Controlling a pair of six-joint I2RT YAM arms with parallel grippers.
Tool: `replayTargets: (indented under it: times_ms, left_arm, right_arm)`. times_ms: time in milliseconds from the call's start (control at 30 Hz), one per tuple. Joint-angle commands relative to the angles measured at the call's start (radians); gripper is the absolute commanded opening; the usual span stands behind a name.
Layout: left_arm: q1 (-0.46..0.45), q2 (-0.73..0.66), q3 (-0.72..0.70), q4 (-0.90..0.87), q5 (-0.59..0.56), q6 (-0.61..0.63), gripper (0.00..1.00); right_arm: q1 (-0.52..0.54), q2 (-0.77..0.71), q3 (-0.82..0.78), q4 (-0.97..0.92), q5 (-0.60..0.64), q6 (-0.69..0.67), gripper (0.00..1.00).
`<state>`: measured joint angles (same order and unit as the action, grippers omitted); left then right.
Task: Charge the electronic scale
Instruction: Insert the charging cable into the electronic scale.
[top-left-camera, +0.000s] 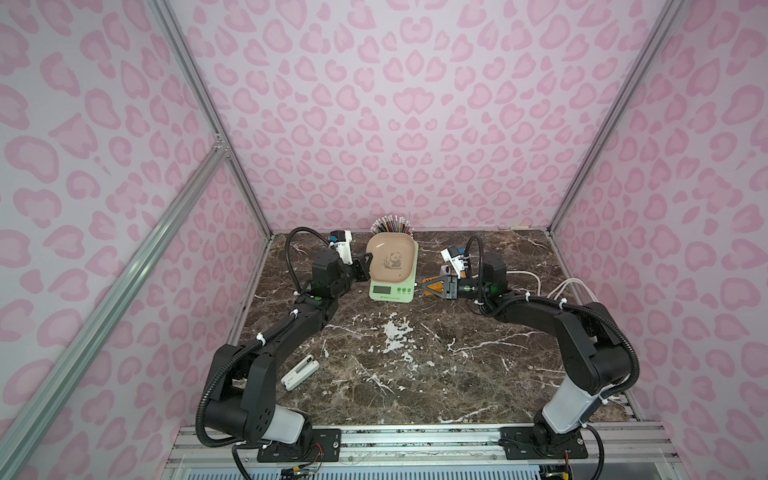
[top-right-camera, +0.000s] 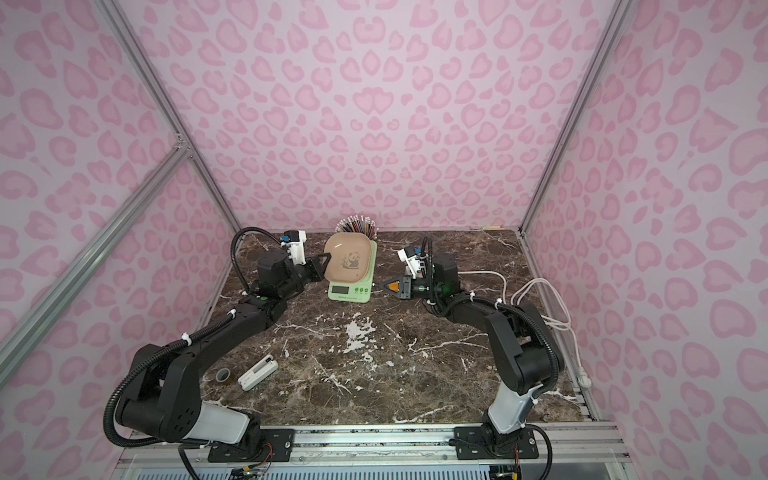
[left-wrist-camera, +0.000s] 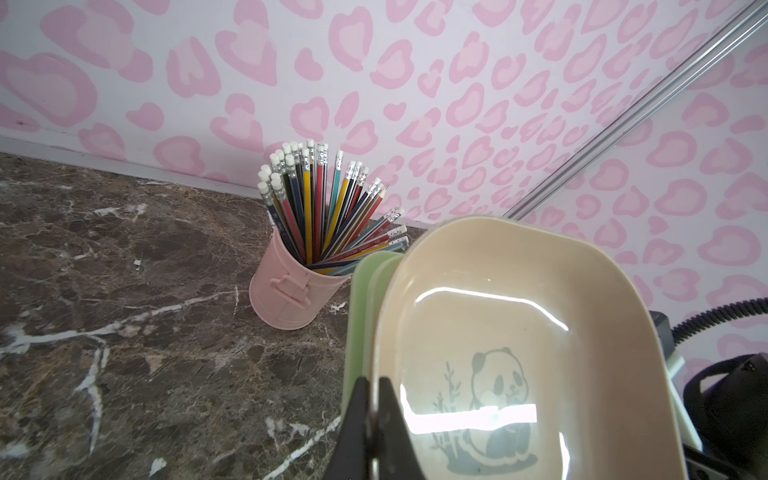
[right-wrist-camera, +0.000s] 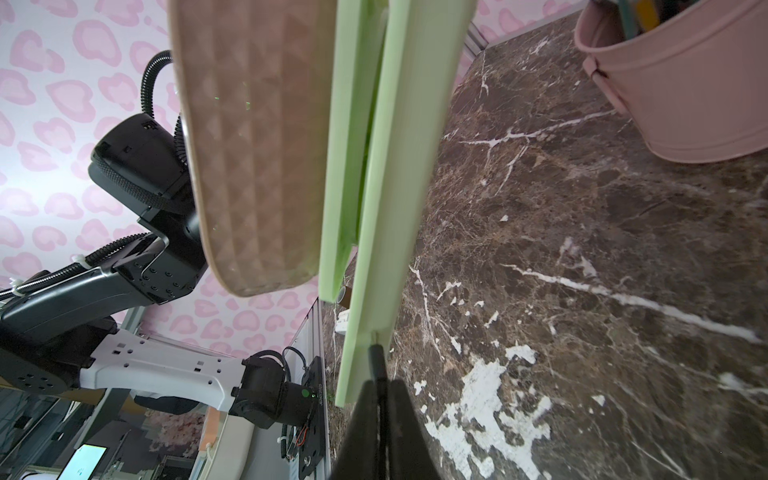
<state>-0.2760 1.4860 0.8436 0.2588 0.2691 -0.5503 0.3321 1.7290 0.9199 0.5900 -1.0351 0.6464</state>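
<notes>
1. Claws: the left claw (top-left-camera: 367, 262) is pressed together on the left rim of the tray, as the left wrist view shows. The right claw (top-left-camera: 420, 285) is closed on a small dark plug (right-wrist-camera: 376, 357) (a charging connector, I judge).
2. Tabletop (top-left-camera: 415, 365): the electronic scale (top-left-camera: 392, 296) is held in the air above its back part, just in front of a pink pencil cup (left-wrist-camera: 291, 299) and between the two claws.
3. Scale: a light, rigid plastic body that would likely swing or tilt in the air under a sideways push, so it wants bracing from the side opposite the plug.
4. Tray (top-left-camera: 392, 255): beige, smooth and glossy, and seemingly fixed to the green base. The hold on its rim carries the whole scale but may let it tilt, so the base edge looks the safer place to hold.
5. Plug: its tip meets the scale's right edge at a small notch; whether it is fully seated I cannot tell.
</notes>
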Motion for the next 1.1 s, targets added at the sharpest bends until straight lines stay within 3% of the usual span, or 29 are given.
replayTargets:
  times_ms: [0, 1067]
  left_arm:
    - [-0.002, -0.015, 0.003, 0.094, 0.035, -0.031, 0.04]
    - [-0.001, -0.027, -0.008, 0.110, 0.048, -0.027, 0.05]
  right_arm:
    - [0.005, -0.012, -0.002, 0.027, -0.005, -0.008, 0.00]
    - [0.014, -0.023, -0.003, -0.036, 0.051, 0.095, 0.00]
